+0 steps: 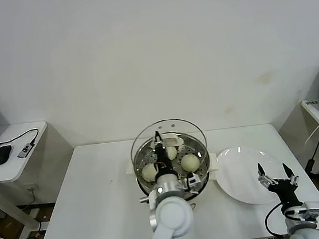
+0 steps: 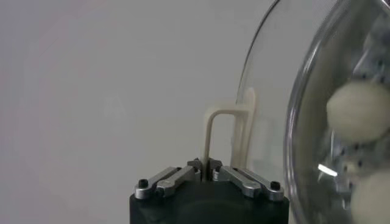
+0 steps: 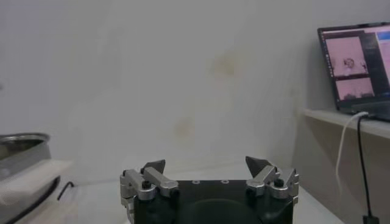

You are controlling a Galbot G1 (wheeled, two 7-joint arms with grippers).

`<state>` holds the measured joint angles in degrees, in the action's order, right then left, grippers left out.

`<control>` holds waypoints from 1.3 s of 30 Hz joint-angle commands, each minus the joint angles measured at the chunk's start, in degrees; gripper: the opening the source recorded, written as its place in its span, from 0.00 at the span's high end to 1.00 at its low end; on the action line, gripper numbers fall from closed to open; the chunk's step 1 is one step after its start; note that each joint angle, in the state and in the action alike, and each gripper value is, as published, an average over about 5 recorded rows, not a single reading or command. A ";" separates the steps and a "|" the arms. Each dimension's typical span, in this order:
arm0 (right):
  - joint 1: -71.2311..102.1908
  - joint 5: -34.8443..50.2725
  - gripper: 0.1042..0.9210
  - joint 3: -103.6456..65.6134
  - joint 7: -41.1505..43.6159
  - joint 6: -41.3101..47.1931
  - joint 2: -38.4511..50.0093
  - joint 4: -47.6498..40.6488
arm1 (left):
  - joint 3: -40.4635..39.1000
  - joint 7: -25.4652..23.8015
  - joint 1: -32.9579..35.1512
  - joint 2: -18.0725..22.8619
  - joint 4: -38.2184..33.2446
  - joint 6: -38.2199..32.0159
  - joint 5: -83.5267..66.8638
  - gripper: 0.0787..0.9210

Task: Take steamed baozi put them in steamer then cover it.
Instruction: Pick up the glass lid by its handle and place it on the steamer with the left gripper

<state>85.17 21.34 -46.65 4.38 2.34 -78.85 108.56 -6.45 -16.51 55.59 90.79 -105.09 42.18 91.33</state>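
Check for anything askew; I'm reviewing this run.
The glass lid sits tilted over the steamer, held by its handle in the left hand, not seated yet. Buns lie inside. Nothing spilled.

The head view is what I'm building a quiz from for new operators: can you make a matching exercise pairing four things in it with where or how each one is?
Things:
1. cover
2. steamed baozi
3. white plate
4. right tool

States:
A. lying empty on the table, to the right of the steamer
B. open, holding nothing, over the plate's near edge
C. tilted above the steamer, its handle pinched by the left tool
D. resting on the perforated floor inside the steamer

Pairs: 1-C, 2-D, 3-A, 4-B
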 commanded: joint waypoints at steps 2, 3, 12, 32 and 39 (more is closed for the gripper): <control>-0.28 -0.13 0.12 -0.39 0.06 0.15 -0.25 -0.26 | -3.83 0.10 0.07 1.44 3.98 2.50 2.18 0.92; -0.29 -0.13 0.12 -0.41 0.07 0.15 -0.25 -0.25 | -3.65 0.02 0.36 1.45 3.95 2.50 2.99 0.92; -0.53 -0.27 0.12 -0.32 0.13 -0.05 -0.17 -0.67 | -2.12 -2.36 2.97 1.54 3.17 2.50 7.72 0.92; -1.10 -0.83 0.12 -0.03 0.44 -0.27 -0.30 -1.28 | -0.60 -2.45 3.47 1.44 4.64 2.42 9.47 0.92; -1.05 -0.75 0.12 -0.21 0.44 -0.27 -0.48 -1.13 | -0.31 -1.36 3.53 1.39 5.58 2.38 9.28 0.92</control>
<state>84.13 20.57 -46.70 4.78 2.07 -79.29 107.35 -6.87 -18.53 58.79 92.17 -100.10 42.19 100.17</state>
